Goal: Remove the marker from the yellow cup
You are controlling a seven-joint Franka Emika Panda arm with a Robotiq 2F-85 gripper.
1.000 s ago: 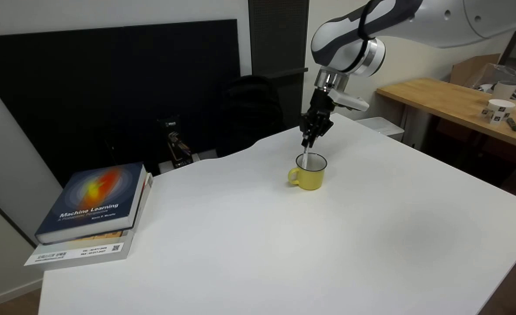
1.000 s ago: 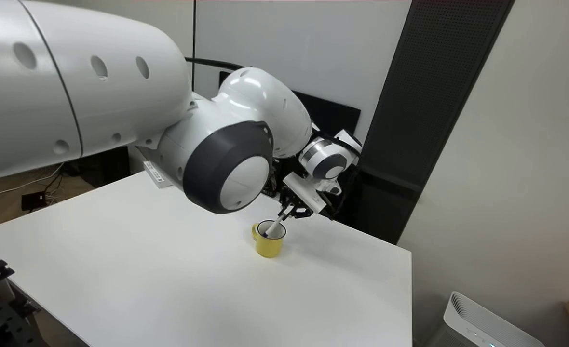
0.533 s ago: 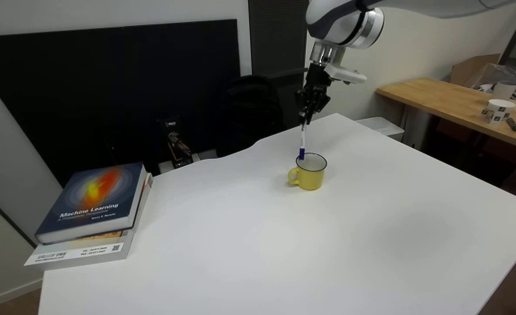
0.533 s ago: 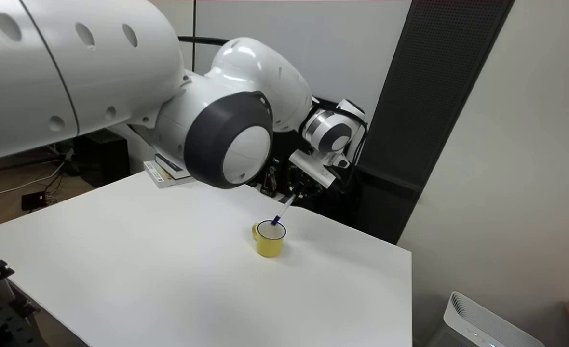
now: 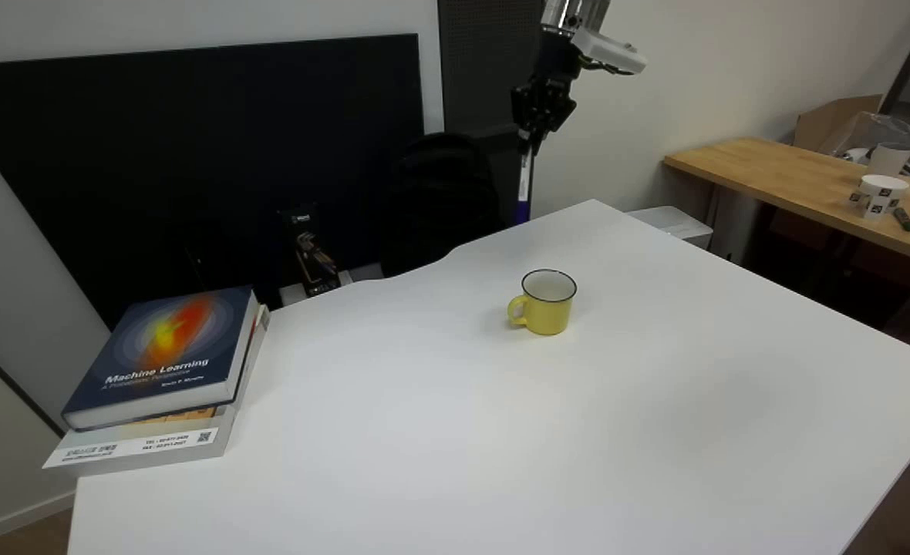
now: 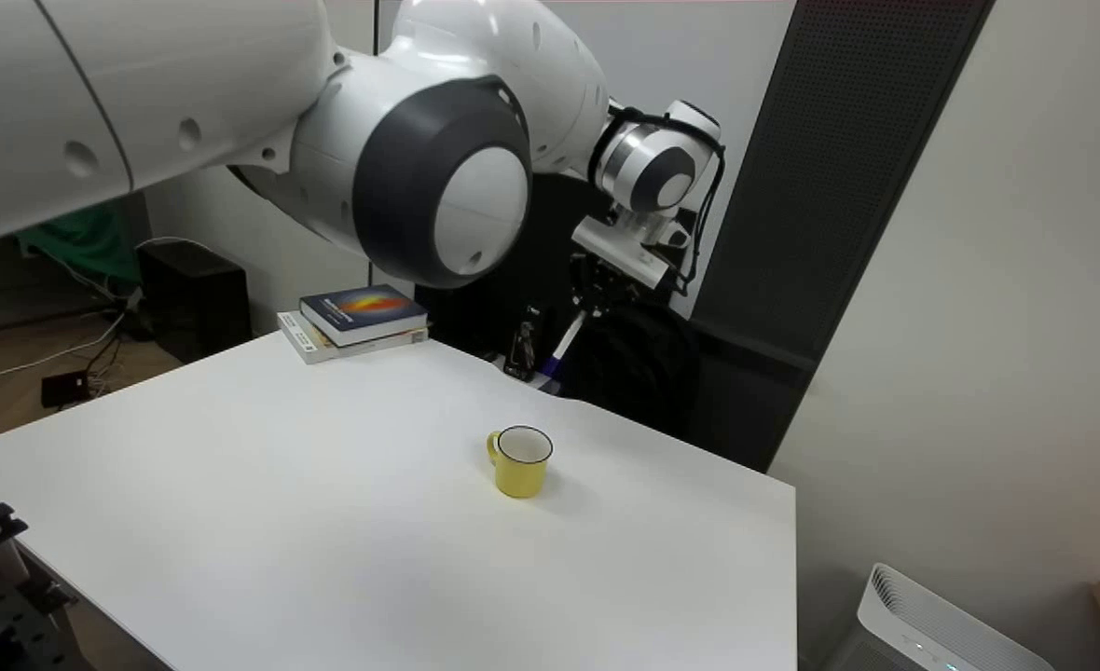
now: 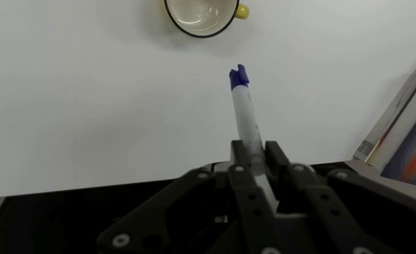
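Marker pinched by its white end in my hand, blue end down, I hold it high and clear of the yellow cup, presumably so nothing catches; whether it's over the surface, I can't tell.

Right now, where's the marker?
In the wrist view, the marker is just right of centre, gripped by the hand, its blue cap nearest the yellow cup.

Marker in my gripper, higher than the cup and apart from it, cup upright on the table, upper book on lower book left of the cup in both exterior views, backpack behind the table
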